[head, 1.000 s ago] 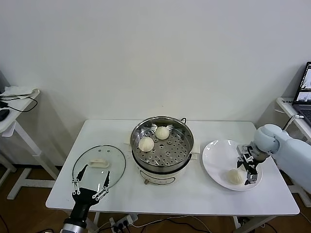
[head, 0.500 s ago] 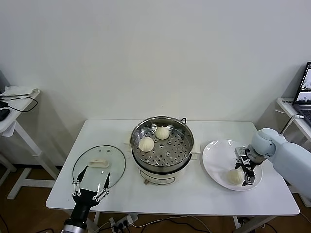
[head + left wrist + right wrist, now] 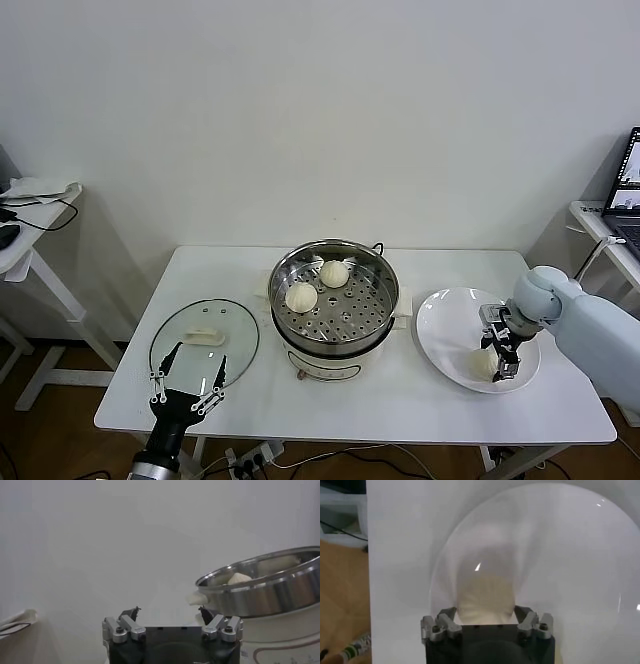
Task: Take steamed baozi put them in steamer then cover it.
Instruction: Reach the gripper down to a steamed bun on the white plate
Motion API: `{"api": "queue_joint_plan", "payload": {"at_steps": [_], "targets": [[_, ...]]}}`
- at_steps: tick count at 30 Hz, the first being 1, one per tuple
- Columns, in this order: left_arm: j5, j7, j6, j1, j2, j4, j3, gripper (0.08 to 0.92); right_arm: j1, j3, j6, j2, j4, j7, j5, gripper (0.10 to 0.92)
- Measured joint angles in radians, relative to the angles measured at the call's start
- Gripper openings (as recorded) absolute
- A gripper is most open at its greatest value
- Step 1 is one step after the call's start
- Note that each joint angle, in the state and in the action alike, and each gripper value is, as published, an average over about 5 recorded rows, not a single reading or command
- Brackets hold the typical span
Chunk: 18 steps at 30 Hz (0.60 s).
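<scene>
The steel steamer (image 3: 336, 305) stands mid-table with two baozi inside, one (image 3: 301, 296) toward the robot's left and one (image 3: 334, 273) farther back. A third baozi (image 3: 486, 363) lies on the white plate (image 3: 448, 322) at the right. My right gripper (image 3: 497, 347) is open and low over the plate, its jaws on either side of this baozi (image 3: 485, 595). The glass cover (image 3: 232, 345) lies flat on the table at the left, white handle (image 3: 203, 336) up. My left gripper (image 3: 187, 385) is open and empty at the cover's near edge. Only three baozi show.
The steamer (image 3: 265, 587) also shows in the left wrist view, off to one side of the left gripper (image 3: 168, 612). A side table (image 3: 35, 215) with cables stands far left. A laptop (image 3: 627, 180) sits on a stand far right.
My right gripper has moved a little left and closer to the baozi on the plate, so its jaws now straddle it. The left arm has not moved.
</scene>
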Motion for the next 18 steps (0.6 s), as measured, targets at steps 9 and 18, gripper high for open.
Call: {"api": "queue_joint_plan", "payload": {"at_steps": [9,18], "targets": [[0.0,-0.001,0.0,-0.004,-0.004,0.006,0.005,0.823,0.0,0.005,0.001,0.002,-0.001,0.005,0.003,0.68],[0.001,-0.001,-0.001,0.002,-0.003,0.001,0.005,0.823,0.032,-0.011,0.002,-0.023,0.023,-0.01,0.033,0.679]]}}
